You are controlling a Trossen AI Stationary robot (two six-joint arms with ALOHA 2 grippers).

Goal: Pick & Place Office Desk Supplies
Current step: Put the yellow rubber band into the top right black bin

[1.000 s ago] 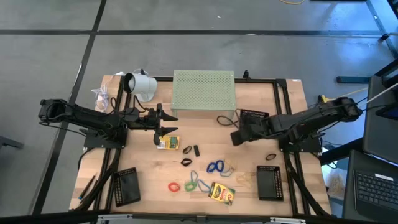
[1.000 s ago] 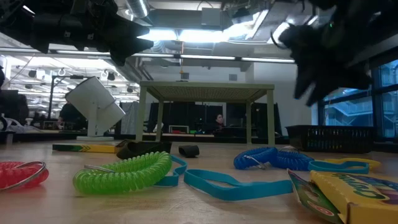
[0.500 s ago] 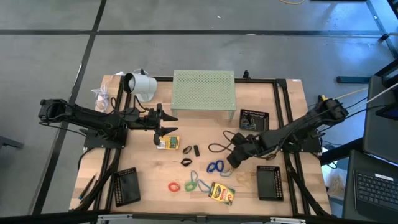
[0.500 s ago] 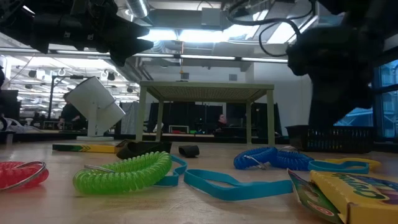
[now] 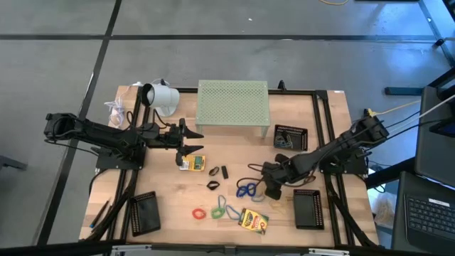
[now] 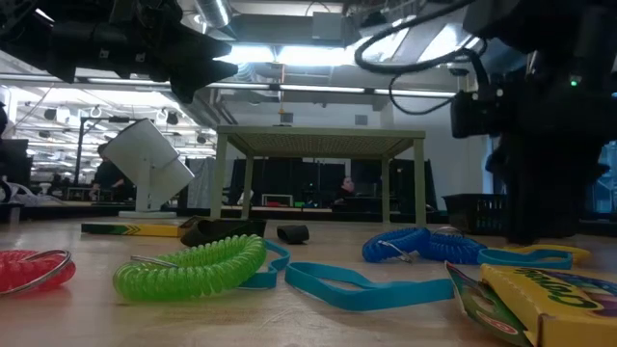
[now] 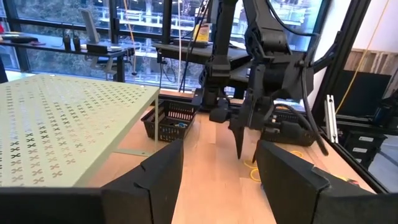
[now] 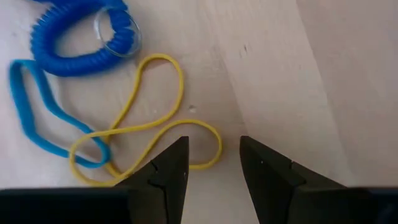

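right gripper [image 5: 273, 190] points down at the table, jaws parted with nothing between them; its fingertips [image 8: 176, 163] stand just above the wood. directly under them lies a yellow rubber band [image 8: 143, 134], one loop passing beneath the gap. just beyond it lie a blue coiled loop with a metal ring [image 8: 81, 38] and a flat blue band [image 8: 37, 118] linked through the yellow one. a crayon box [image 5: 253, 220] lies near this gripper on the front side, with a green coiled loop [image 6: 193, 267] and a red coiled loop [image 6: 34, 269] further along. a black mesh tray [image 5: 308, 208] sits beside the arm. left gripper [image 5: 188, 138] hangs well apart, jaws open and empty, high above a 2nd crayon box [image 5: 192, 163], near the pale green perforated stand [image 5: 233, 102].
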